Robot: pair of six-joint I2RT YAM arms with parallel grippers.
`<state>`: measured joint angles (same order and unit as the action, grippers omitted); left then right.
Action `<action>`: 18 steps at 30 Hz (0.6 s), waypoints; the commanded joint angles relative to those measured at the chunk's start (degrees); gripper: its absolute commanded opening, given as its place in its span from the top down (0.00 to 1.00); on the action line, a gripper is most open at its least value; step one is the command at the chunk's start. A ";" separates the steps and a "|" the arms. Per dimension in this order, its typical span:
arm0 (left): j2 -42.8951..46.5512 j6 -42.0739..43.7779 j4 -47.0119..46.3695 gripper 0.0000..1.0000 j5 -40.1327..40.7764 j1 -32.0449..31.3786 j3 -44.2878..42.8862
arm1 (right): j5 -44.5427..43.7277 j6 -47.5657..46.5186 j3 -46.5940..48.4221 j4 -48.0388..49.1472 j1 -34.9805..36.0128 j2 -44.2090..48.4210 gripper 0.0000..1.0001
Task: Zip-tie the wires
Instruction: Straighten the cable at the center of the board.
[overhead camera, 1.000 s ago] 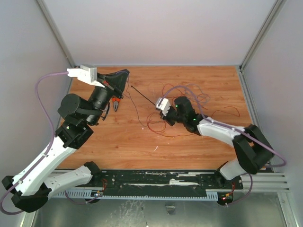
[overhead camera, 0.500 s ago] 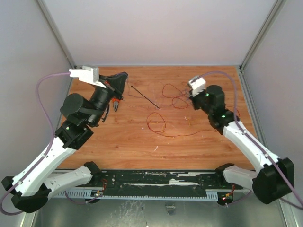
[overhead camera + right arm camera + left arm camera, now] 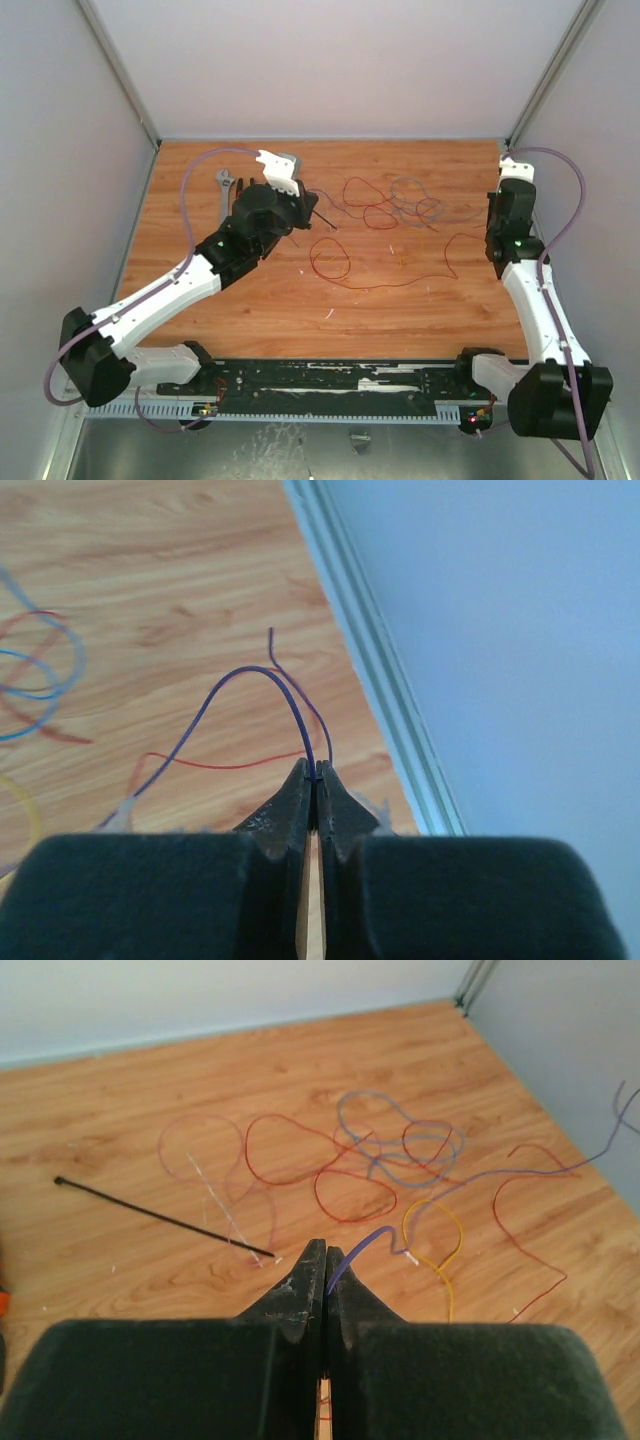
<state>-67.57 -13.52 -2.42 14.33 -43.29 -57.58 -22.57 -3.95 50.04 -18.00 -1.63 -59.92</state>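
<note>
**Two grips on one purple strand: gathering step, zip tie untouched**

On your far left, the grey wrench (image 3: 224, 195) lies idle on the table (image 3: 250, 300). Your left gripper (image 3: 325, 1255) has its jaws pressed together on one end of a purple strand (image 3: 360, 1245). Just beside it the zip tie (image 3: 165, 1218) lies flat on the wood, with nothing holding it. The wires (image 3: 372, 1165) sprawl loose across the middle, not bundled. At the right edge, your right gripper (image 3: 315, 770) is pinched on what looks like the same purple strand. I judge you are at the gathering step. Next, draw both ends inward to bunch the tangle, then free one gripper for the tie.
</note>
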 commanded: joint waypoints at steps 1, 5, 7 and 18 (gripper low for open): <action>-2.17 -1.28 -1.58 1.00 -1.08 0.09 0.90 | -6.95 1.69 -0.75 0.37 -4.27 -2.82 1.00; -4.15 -3.41 -4.41 1.00 -2.33 0.13 4.27 | -6.73 3.32 -3.19 3.14 -6.43 -3.02 1.00; -5.61 -4.48 -5.63 1.00 -3.08 0.09 5.63 | -6.50 4.07 -4.79 4.62 -6.61 -2.90 1.00; -9.03 -12.19 -13.56 1.00 1.94 0.16 15.82 | -6.54 10.98 -15.59 14.88 -6.53 -0.77 1.00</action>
<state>-76.29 -21.69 -9.56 13.74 -43.29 -44.49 -27.31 3.33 38.41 -9.93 -7.73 -62.65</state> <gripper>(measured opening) 0.019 0.008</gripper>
